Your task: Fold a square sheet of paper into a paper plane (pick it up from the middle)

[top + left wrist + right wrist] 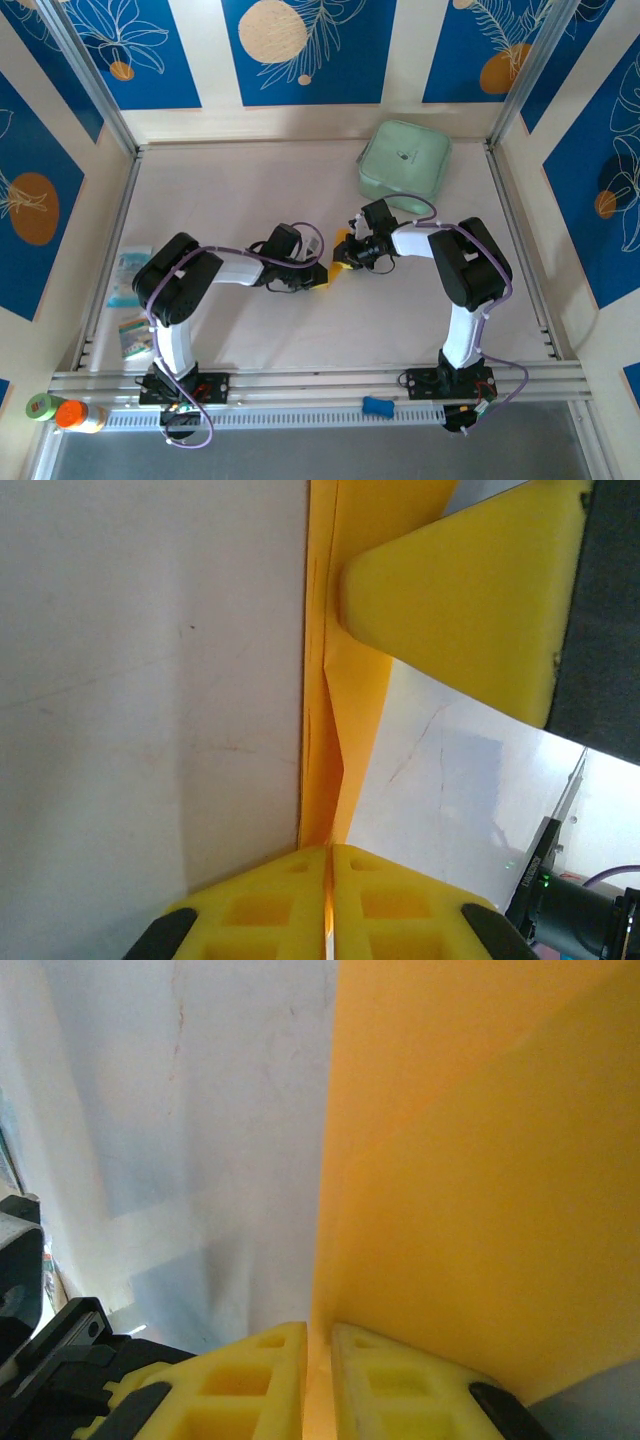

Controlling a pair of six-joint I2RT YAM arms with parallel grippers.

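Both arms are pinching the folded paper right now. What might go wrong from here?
1. Tearing: the left gripper and right gripper are both shut on the thin paper, close together. Any pull apart or twist may rip it.
2. Crooked crease: in the left wrist view the layers' edges look uneven, so pressing now may set a skewed fold.
3. Collision: the right gripper's finger sits near the left gripper, leaving little room to move.

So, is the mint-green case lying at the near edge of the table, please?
No, the mint-green case lies far right on the table, by the back wall.
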